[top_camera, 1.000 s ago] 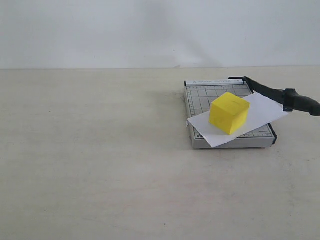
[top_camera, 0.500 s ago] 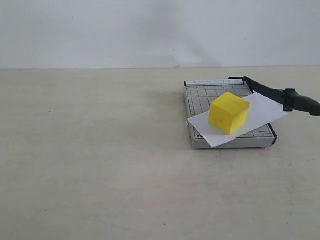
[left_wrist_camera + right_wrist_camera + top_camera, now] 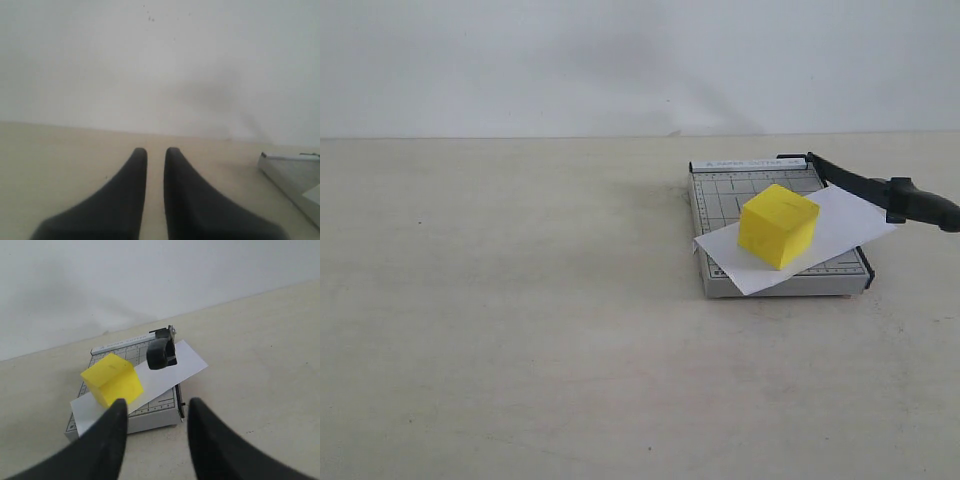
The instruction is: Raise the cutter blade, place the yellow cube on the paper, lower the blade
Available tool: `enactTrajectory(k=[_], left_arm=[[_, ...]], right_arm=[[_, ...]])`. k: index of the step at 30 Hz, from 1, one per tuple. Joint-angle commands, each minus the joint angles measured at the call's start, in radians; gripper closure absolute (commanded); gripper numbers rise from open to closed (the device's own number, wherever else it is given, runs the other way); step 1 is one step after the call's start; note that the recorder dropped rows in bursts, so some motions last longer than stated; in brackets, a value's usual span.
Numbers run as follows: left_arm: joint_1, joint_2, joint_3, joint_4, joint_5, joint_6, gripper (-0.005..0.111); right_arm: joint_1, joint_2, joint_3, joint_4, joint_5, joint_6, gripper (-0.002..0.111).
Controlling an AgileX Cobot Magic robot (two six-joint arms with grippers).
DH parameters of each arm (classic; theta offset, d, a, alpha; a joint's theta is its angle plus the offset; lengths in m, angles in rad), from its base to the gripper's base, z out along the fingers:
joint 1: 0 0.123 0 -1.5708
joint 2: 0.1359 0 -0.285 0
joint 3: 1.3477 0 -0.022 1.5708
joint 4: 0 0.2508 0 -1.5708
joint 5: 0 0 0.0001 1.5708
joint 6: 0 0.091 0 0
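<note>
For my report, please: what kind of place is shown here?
Probably a plain test bench: a bare beige tabletop, a blank white wall, and only a small paper cutter on it.

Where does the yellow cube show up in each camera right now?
Exterior view: the yellow cube sits right of centre, on the paper across the cutter base.
Left wrist view: not in it; only a corner of the base shows.
Right wrist view: the cube is left of centre.
Shared landmark: the base.

Left gripper (image 3: 155,152), right gripper (image 3: 156,407), smooth tapering black jaws (matte, unmarked)
</note>
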Motion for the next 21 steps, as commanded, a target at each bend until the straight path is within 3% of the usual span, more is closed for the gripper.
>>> enactTrajectory(k=[1, 8, 14, 21], left_arm=[[0.004, -0.003, 0.004, 0.022, 0.073, -0.003, 0.094], [0.004, -0.003, 0.004, 0.022, 0.073, -0.003, 0.094], [0.004, -0.003, 0.004, 0.022, 0.066, -0.003, 0.094], [0.004, -0.003, 0.004, 0.022, 0.062, -0.003, 0.094]], right_arm=[[0.000, 0.037, -0.068, -0.002, 0.014, -0.009, 0.053], [0.000, 0.167, -0.239, -0.006, 0.156, -0.156, 0.053], [0.000, 0.369, -0.395, -0.038, 0.315, -0.160, 0.053], [0.000, 0.596, -0.618, -0.145, 0.367, -0.141, 0.053]])
